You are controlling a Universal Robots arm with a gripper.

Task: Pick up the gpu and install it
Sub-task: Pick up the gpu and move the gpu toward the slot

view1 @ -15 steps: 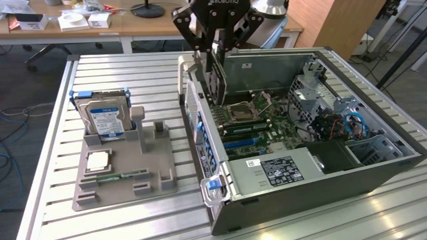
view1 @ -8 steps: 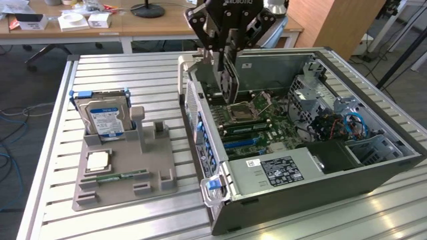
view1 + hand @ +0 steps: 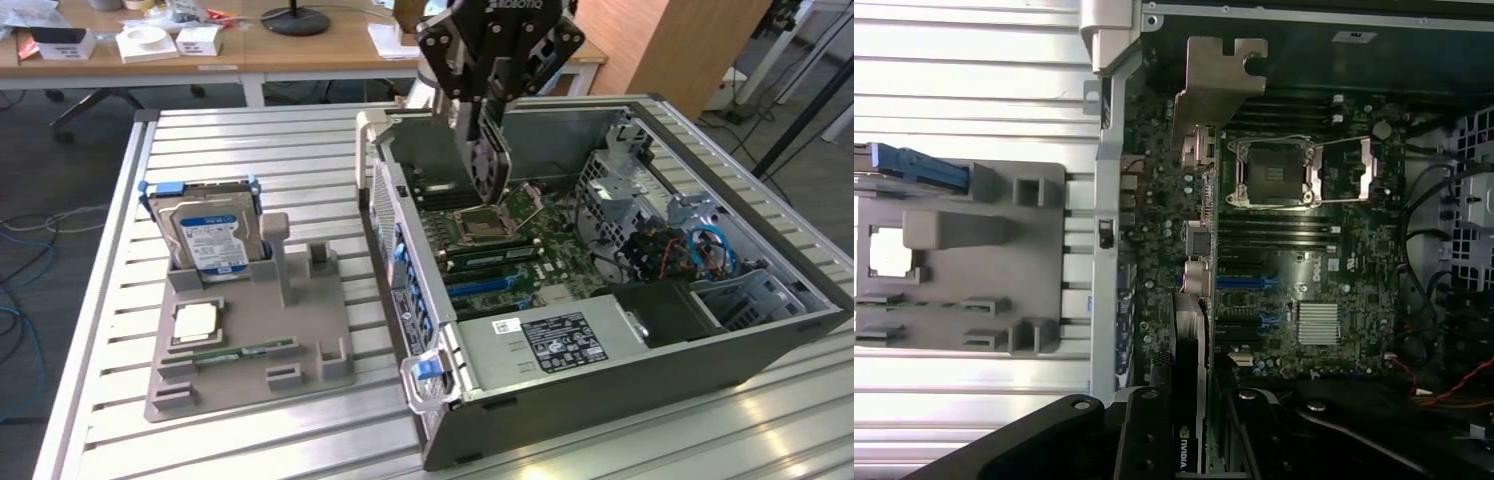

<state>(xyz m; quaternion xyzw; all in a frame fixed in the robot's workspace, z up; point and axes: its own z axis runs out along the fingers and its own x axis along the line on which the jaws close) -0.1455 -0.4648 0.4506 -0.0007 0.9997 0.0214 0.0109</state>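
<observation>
Claw (image 3: 483,135): black metal, white lettering on its housing.
Thin flat black gpu card (image 3: 491,175), at the claw: matte black, with a small pale logo on its edge.
Printed green motherboard (image 3: 541,250), beneath the claw: dark green, with blue slots (image 3: 483,287) among black ones.
Open tower computer case (image 3: 641,390), around the claw: dark grey.
Thick silver hard drive (image 3: 207,240), well apart from the claw: blue-and-white label, blue rails.
Moulded plastic holder (image 3: 254,350) under the drive: plain grey.
Ribbed aluminium desk (image 3: 267,140): pale silver, striped with parallel grooves.
</observation>
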